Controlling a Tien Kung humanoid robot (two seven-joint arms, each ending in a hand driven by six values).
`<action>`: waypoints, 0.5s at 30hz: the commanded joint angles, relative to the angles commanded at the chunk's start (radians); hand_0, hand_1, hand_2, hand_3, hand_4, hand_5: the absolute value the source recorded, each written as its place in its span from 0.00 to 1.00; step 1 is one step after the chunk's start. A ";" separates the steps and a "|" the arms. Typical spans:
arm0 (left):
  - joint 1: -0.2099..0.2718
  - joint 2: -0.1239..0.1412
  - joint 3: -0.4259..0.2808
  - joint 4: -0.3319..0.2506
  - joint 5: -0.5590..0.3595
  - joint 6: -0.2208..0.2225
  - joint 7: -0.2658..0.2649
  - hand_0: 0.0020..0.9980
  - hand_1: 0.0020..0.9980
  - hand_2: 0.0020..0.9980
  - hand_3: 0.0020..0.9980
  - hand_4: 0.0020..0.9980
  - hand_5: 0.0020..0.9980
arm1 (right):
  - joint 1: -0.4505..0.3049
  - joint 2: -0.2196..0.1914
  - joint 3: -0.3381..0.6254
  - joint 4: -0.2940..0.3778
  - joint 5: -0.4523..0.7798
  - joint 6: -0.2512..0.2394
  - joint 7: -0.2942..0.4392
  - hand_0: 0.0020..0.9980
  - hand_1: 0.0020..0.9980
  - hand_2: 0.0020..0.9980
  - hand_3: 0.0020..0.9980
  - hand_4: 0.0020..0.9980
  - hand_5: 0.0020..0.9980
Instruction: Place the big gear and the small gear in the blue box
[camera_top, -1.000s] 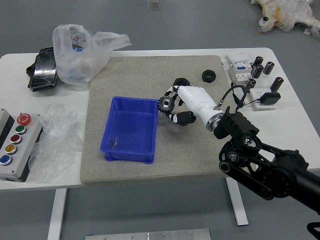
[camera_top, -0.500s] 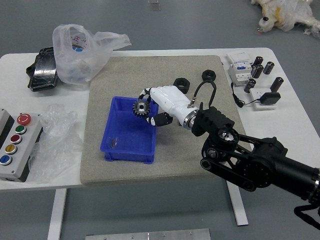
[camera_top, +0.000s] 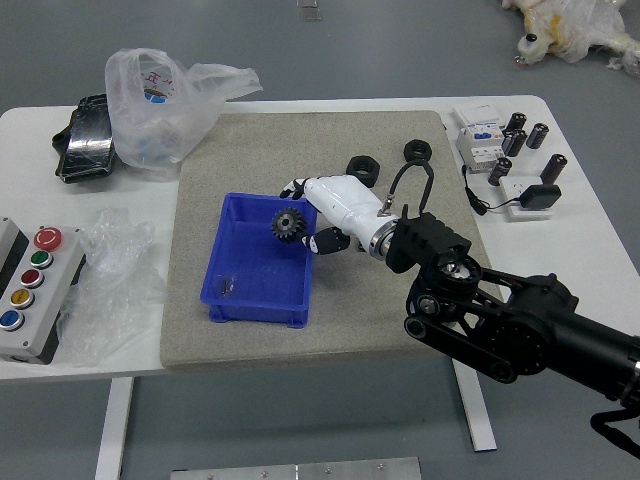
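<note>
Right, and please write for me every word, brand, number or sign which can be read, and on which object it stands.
No text can be read with certainty.
Clear plastic bag: red marks above a blue and orange logo, too blurred to read.
White device at the upper right: small print, too small to read.
Button box: any marks are too small to read.

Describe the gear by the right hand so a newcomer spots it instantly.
Find the blue box on the grey mat. The gear shows against its inside, toward the far right corner, beside the right hand. Its rim is toothed, unlike the two black rings beyond.
</note>
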 joint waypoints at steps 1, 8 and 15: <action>0.000 0.000 -0.001 0.000 0.000 0.000 0.001 0.70 0.62 0.58 0.67 0.64 0.38 | -0.001 -0.001 0.003 0.000 -0.001 0.002 -0.001 0.37 0.73 0.77 0.87 0.59 0.02; -0.002 -0.001 0.000 0.000 0.001 0.000 -0.001 0.70 0.62 0.57 0.67 0.64 0.38 | -0.008 -0.002 0.016 -0.004 0.001 -0.006 -0.001 0.38 0.74 0.78 0.91 0.76 0.12; 0.001 -0.002 0.001 0.001 -0.002 0.000 -0.001 0.70 0.62 0.57 0.67 0.64 0.38 | -0.052 -0.041 0.117 -0.001 0.003 -0.035 0.001 0.37 0.73 0.77 0.89 0.74 0.10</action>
